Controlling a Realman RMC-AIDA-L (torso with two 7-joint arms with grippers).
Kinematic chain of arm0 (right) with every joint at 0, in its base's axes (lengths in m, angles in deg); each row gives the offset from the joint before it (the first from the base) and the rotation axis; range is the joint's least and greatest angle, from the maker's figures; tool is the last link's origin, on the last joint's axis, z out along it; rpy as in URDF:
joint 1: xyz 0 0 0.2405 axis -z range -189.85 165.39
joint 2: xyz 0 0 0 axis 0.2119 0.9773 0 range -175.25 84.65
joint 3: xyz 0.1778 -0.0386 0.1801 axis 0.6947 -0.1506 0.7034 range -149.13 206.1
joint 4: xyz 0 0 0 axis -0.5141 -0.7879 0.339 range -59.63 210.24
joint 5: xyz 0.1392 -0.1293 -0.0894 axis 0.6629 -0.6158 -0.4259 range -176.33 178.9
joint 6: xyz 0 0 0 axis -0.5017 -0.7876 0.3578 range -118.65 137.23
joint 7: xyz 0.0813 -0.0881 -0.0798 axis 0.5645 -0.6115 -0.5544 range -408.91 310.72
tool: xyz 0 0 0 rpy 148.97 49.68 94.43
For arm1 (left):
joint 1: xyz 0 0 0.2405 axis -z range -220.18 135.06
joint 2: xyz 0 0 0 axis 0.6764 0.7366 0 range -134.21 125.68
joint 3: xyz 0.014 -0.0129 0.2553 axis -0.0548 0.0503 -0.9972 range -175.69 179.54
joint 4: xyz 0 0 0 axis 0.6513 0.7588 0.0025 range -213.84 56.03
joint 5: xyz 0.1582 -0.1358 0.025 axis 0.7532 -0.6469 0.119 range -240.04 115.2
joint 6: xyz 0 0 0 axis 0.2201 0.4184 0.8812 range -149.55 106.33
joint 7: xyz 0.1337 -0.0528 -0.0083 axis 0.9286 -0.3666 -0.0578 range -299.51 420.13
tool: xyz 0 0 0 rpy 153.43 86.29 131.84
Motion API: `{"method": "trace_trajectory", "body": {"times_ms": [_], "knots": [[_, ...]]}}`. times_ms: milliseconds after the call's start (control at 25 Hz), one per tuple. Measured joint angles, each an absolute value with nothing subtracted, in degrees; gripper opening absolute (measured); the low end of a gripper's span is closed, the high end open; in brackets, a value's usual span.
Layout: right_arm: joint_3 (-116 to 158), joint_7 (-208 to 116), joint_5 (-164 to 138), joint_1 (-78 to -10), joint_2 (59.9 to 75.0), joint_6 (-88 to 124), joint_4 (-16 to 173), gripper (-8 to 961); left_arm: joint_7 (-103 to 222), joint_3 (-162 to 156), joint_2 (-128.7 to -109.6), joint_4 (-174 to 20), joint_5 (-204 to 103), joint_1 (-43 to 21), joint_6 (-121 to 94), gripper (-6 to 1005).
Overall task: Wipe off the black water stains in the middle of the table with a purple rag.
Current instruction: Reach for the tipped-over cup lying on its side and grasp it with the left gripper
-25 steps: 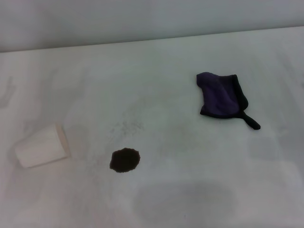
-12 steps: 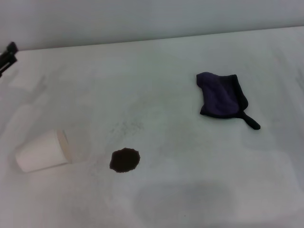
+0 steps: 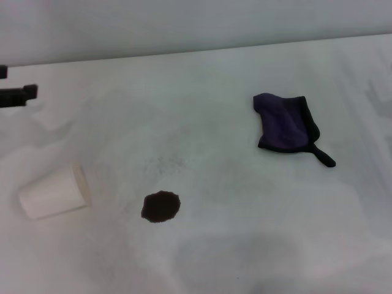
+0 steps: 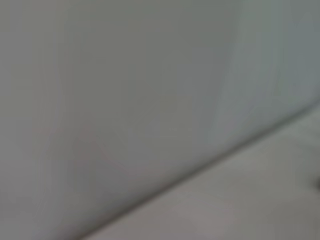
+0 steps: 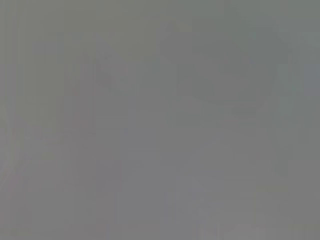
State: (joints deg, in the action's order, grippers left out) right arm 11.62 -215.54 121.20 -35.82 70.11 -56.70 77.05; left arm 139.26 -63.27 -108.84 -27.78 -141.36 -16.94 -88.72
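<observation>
The black water stain is a small roundish dark blot on the white table, near the front and left of the middle. The purple rag, with black edging and a thin black tail, lies crumpled at the right, well apart from the stain. My left gripper shows at the far left edge of the head view, above the table; its two black fingers stand apart and hold nothing. It is far from the rag and the stain. My right gripper is out of view. Both wrist views show only blurred grey surfaces.
A white paper cup lies on its side at the front left, a short way left of the stain. Faint grey speckles sit just behind the stain. A grey wall runs behind the table's far edge.
My left gripper has come into the head view at the far left edge and moved a little rightward and lower. The rag, the stain and the cup have not moved.
</observation>
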Motion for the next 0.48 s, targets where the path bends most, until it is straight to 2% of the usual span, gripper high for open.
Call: {"method": "trace_trajectory", "body": {"times_ms": [280, 360, 480], "knots": [[12.6, -215.6, 121.3, -37.5, 70.71, -56.7, 76.7, 871, 135.3, -52.0, -109.14, -23.6, -115.4, -9.8, -107.7, 877], [13.8, -215.8, 121.3, -37.5, 70.71, -56.6, 76.3, 871, 135.9, -52.1, -109.85, -23.8, -109.5, -7.6, -109.9, 877], [15.0, -216.0, 121.3, -37.5, 70.68, -56.0, 76.1, 870, 139.0, -52.2, -112.21, -23.8, -102.8, -5.9, -111.0, 877]]}}
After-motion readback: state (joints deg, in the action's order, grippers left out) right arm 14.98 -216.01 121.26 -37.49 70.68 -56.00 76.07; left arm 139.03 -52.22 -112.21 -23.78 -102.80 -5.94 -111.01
